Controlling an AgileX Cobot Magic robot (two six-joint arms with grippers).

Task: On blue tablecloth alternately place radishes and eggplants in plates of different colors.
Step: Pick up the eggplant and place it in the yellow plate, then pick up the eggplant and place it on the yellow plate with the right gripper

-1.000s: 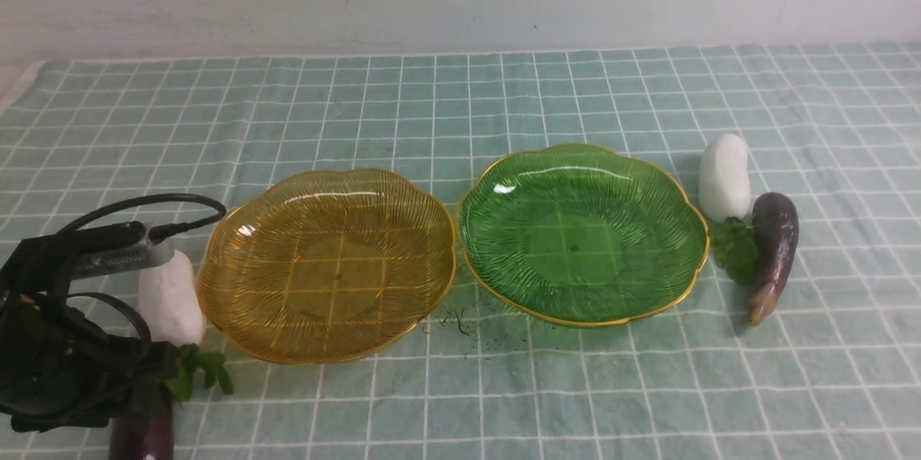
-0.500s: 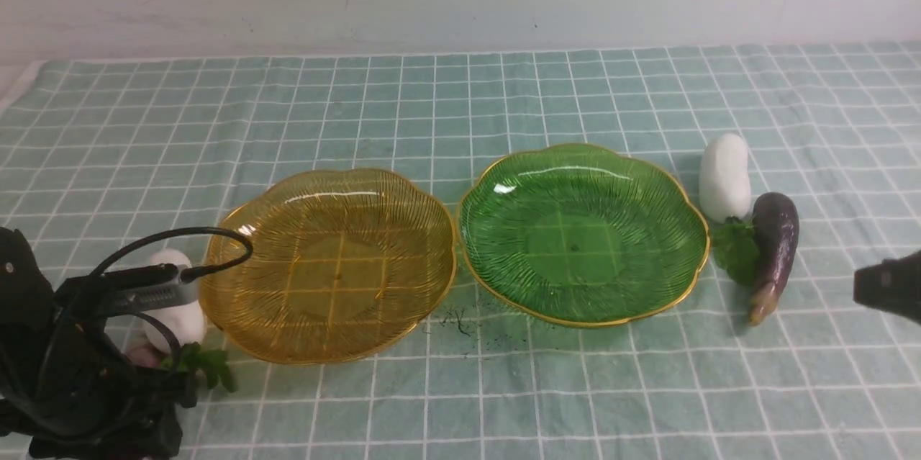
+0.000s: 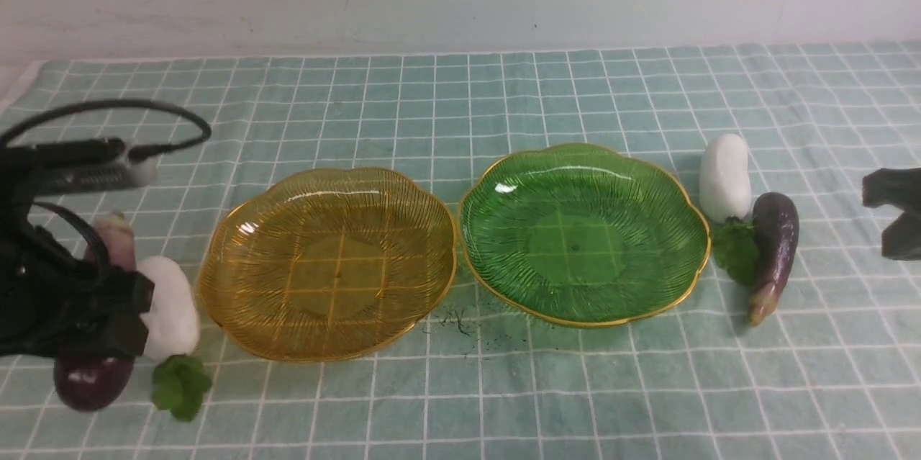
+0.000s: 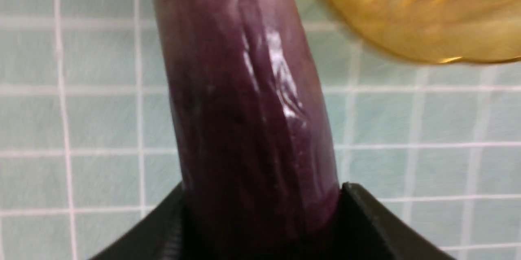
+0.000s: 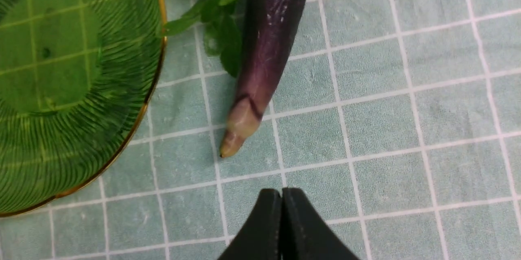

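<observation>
Purple eggplant gripped in left claw, right claw closed and empty, near second eggplant

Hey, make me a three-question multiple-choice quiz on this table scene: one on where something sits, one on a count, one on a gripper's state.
1. The radish on the robot's right is:
A) on the tablecloth beside the green plate
B) inside that plate
C) hanging in mid-air

2. Vegetables inside the amber plate:
A) none
B) one
C) two

3. The left gripper is:
A) open and empty
B) shut on an eggplant
C) shut on a radish

Answers:
1 A: it lies outside the gold rim, on the cloth.
2 A: only the cloth's grid shows through it.
3 B: the left wrist view shows purple skin pinched between the jaws.
</observation>
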